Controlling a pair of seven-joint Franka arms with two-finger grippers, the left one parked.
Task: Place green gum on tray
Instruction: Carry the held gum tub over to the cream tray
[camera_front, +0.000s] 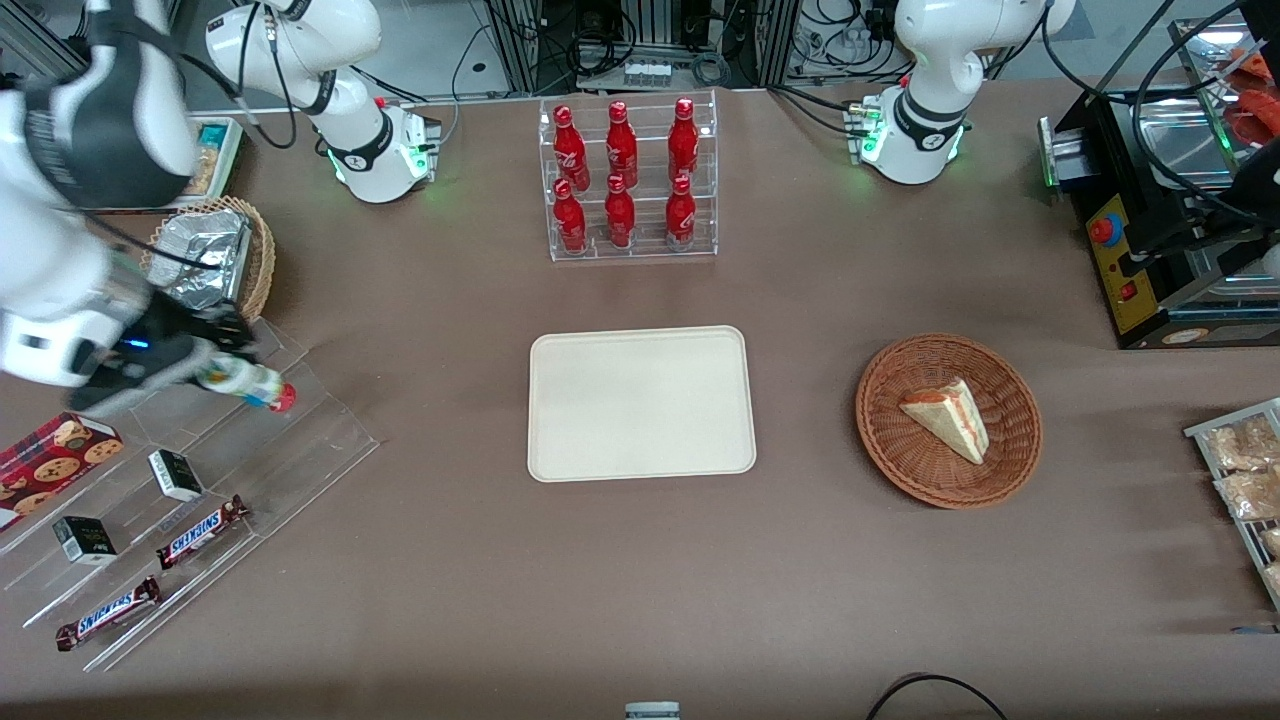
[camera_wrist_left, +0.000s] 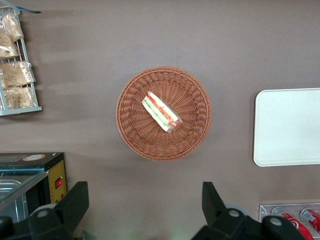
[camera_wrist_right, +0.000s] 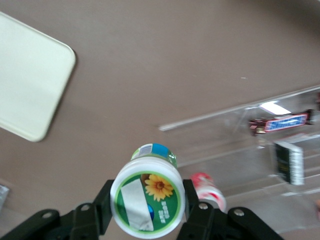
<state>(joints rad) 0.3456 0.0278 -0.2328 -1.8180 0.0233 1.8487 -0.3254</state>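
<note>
My right gripper (camera_front: 222, 366) is at the working arm's end of the table, over the clear stepped rack (camera_front: 300, 430). It is shut on the green gum (camera_front: 238, 379). In the right wrist view the gum's white-and-green flower lid (camera_wrist_right: 148, 202) sits between the two black fingers (camera_wrist_right: 104, 202), and its teal body shows past the lid. The red gum bottle (camera_wrist_right: 209, 191) lies close beside it on the rack and shows in the front view too (camera_front: 283, 398). The cream tray (camera_front: 640, 402) lies flat and bare at the table's middle, apart from the gripper. Its corner shows in the right wrist view (camera_wrist_right: 30, 90).
The rack also holds two Snickers bars (camera_front: 200, 531), small black boxes (camera_front: 176, 474) and a cookie box (camera_front: 55, 457). A wicker basket with a foil pack (camera_front: 212, 256) is close to the arm. A rack of red cola bottles (camera_front: 628, 178) and a basket with a sandwich (camera_front: 948, 420) stand elsewhere.
</note>
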